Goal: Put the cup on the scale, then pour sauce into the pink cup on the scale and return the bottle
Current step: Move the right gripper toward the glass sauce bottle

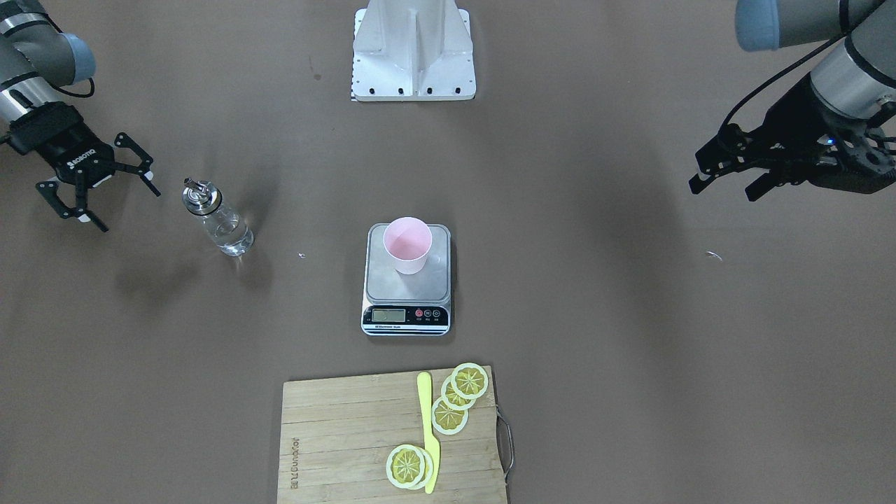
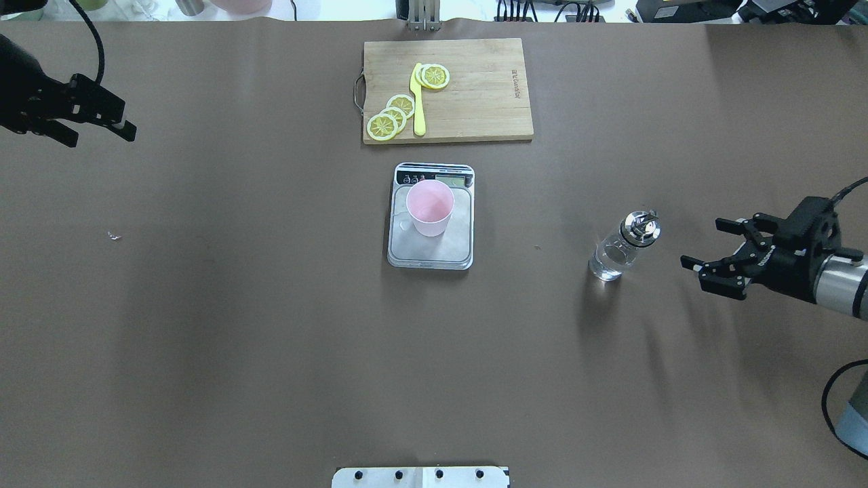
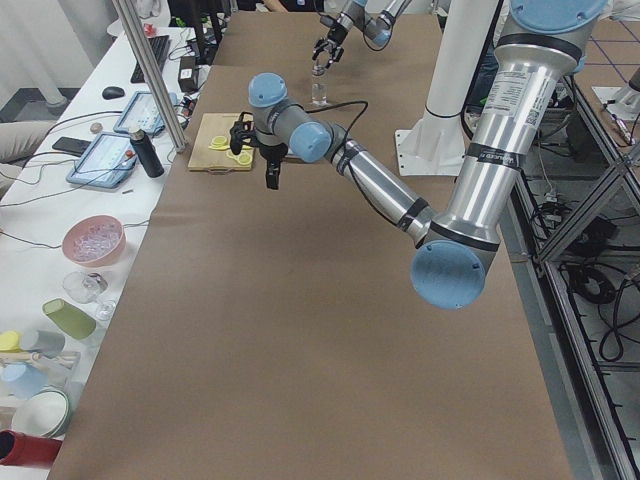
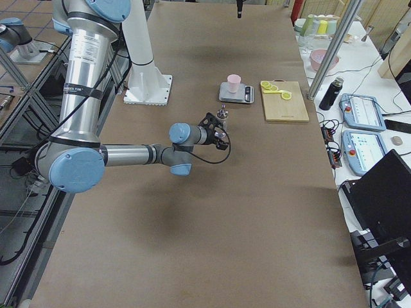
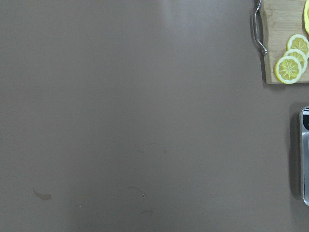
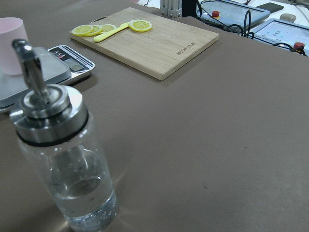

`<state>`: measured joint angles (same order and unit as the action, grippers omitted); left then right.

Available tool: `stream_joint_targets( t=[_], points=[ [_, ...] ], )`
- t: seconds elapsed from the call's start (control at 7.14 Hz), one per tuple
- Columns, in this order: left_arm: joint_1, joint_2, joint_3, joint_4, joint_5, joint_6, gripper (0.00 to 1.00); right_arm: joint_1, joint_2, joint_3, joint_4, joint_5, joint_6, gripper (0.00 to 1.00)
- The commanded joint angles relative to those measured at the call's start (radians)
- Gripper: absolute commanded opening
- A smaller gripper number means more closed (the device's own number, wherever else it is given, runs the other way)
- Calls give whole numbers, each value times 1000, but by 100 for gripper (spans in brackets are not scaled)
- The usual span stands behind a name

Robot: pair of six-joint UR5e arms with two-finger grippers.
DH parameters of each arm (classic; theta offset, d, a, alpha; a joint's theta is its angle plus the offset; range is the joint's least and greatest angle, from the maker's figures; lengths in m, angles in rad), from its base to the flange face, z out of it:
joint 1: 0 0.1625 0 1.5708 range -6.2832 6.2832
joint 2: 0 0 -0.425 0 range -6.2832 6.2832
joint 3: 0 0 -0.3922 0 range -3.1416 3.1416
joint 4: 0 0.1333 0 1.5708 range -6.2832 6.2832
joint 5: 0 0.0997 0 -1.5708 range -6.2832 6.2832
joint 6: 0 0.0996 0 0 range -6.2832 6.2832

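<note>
Got the cup (image 1: 407, 243) upright on the scale (image 1: 406, 283), mid-surface (image 1: 595, 329). Got the bottle (image 1: 218, 220) standing well off on the right arm's side, with some sauce (image 6: 82, 195) in the bottom. Got the right gripper (image 2: 703, 242) spread wide near it, not touching. Same with the left gripper (image 2: 98, 135): spread, empty, far off.

Brown-covered table (image 2: 203, 339), white side bench (image 3: 40, 205) with tablets (image 3: 100, 158), aluminium frame post (image 3: 149, 70), tiled floor (image 4: 29, 8)

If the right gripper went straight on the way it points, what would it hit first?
Probably the bottle: it stands just ahead of the open right gripper, and the right wrist view shows it close, with nothing between.
</note>
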<state>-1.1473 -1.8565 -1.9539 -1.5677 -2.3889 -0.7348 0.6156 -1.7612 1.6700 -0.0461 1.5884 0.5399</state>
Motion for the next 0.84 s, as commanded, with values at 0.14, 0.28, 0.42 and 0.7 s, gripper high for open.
stream_joint_targets(
  t=[0.14, 0.28, 0.42, 0.7],
  points=[
    [0, -1, 3, 0, -1, 0, 95, -174, 66, -3, -1, -126, 2, 99],
    [0, -1, 3, 0, 1, 0, 95, -192, 71, -6, -2, -151, -1, 99],
    [0, -1, 3, 0, 1, 0, 95, -194, 77, -6, -3, -183, -9, 99],
    [0, -1, 3, 0, 1, 0, 95, -191, 77, -10, -6, -191, -14, 99]
  ],
)
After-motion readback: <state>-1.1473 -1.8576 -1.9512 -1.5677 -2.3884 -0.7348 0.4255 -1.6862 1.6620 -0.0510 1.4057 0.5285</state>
